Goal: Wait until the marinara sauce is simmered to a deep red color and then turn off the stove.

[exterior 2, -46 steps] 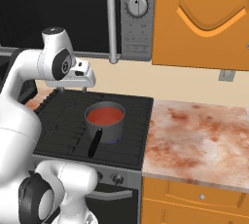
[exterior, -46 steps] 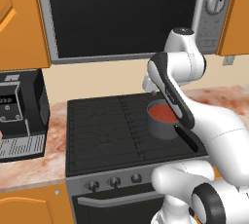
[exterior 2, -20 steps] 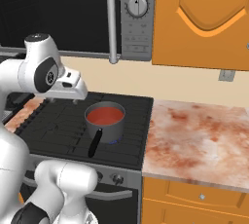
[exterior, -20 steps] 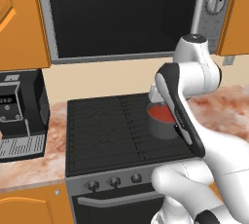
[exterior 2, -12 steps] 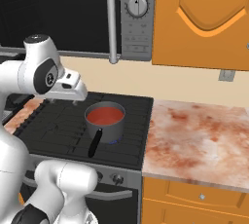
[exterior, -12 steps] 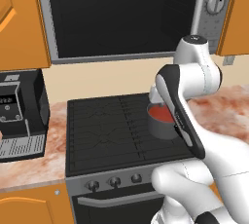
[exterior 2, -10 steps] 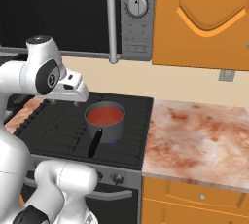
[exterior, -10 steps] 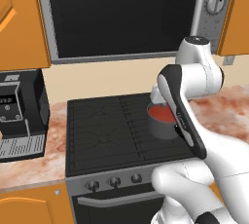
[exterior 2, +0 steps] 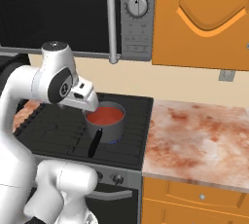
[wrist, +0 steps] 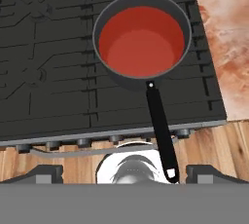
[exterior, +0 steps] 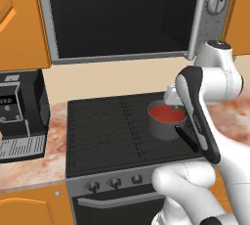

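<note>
Marinara sauce (wrist: 142,40): smooth, flat, matt red liquid. Saucepan (wrist: 118,74): dull grey metal; handle (wrist: 161,131) at its 6 o'clock glossy black, plastic-looking. Stove (wrist: 48,72): matt black top w/ thin black grates, brushed silver-grey front panel, dark knobs (exterior: 114,183). Counter (exterior 2: 194,140): polished mottled pink-brown stone. Cabinets (exterior 2: 204,18): smooth orange wood-look. Microwave (exterior: 122,18): silver metal, dark glossy window. Floor (wrist: 219,145): wood planks.

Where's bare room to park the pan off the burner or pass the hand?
Free: marbled counter right of the stove, and the grates left of the saucepan. Crowded: far-left counter holds the coffee machine; the saucepan's handle overhangs the knobs.
</note>
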Tool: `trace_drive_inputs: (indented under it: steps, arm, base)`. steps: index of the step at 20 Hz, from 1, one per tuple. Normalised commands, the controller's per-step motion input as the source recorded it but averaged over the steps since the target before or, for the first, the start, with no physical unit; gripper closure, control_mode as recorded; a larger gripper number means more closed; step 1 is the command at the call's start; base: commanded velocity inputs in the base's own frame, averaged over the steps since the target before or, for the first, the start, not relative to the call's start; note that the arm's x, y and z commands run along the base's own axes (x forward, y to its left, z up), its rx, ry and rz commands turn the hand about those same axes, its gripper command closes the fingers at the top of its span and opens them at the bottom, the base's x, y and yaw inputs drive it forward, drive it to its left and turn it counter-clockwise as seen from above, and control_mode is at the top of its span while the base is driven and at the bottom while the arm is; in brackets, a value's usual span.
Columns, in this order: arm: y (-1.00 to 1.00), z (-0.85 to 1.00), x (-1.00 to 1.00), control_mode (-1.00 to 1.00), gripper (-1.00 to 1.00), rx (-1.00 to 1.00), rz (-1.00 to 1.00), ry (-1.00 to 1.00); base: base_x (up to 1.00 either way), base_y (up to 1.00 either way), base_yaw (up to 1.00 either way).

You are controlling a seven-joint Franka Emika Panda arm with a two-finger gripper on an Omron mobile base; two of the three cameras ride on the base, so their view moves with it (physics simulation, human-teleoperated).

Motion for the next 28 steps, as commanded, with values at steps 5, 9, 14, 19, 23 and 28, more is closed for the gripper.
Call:
trace_drive_inputs:
  steps: [5,9,14,19,23,28]
  arm:
    - [-0.41,-0.09,-0.28,-1.0,-1.0,0.07,-0.09,-0.01]
    - [-0.52,-0.11,-0.36,-1.0,-1.0,0.1,-0.09,-0.05]
    - [-0.47,-0.1,-0.39,-1.0,-1.0,0.07,-0.08,-0.13]
    - [-0.31,-0.08,-0.48,-1.0,-1.0,0.04,-0.04,-0.23]
    - [-0.08,-0.12,-0.49,-1.0,-1.0,0.0,-0.01,-0.23]
    - [-0.03,-0.16,-0.38,-1.0,-1.0,0.0,0.0,-0.18]
  base:
    - [0.0,0.0,0.0]
    - [0.0,0.0,0.0]
    - [0.0,0.0,0.0]
    - [0.0,0.0,0.0]
    - [0.0,0.0,0.0]
    - [0.0,0.0,0.0]
